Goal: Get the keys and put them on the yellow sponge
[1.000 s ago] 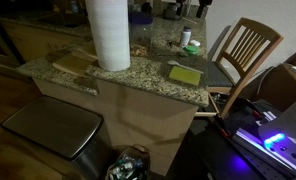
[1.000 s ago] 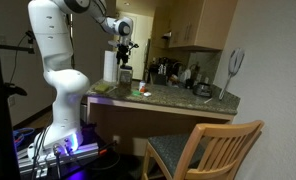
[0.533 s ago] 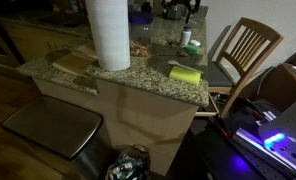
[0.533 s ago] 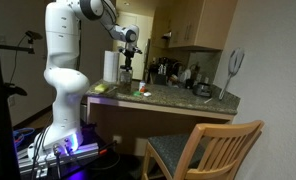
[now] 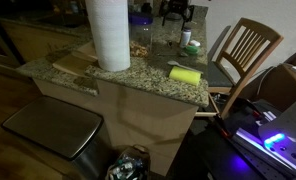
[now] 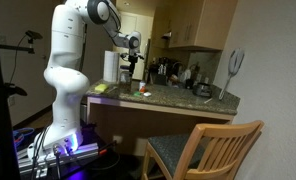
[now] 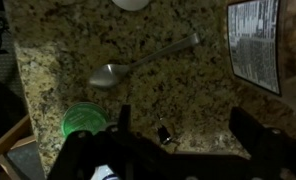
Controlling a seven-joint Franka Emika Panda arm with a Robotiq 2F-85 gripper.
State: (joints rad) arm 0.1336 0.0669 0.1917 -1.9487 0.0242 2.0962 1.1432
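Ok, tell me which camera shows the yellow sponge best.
In an exterior view the sponge lies whole and unblocked on the counter. The wrist view leaves it out; elsewhere it is smaller but still visible.

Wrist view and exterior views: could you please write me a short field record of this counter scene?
counter: speckled granite
gripper: open, empty, above the counter
spoon: lying flat on the counter
green round object: on the counter, near the gripper
yellow sponge: on the counter, nothing on it
keys: not clearly made out
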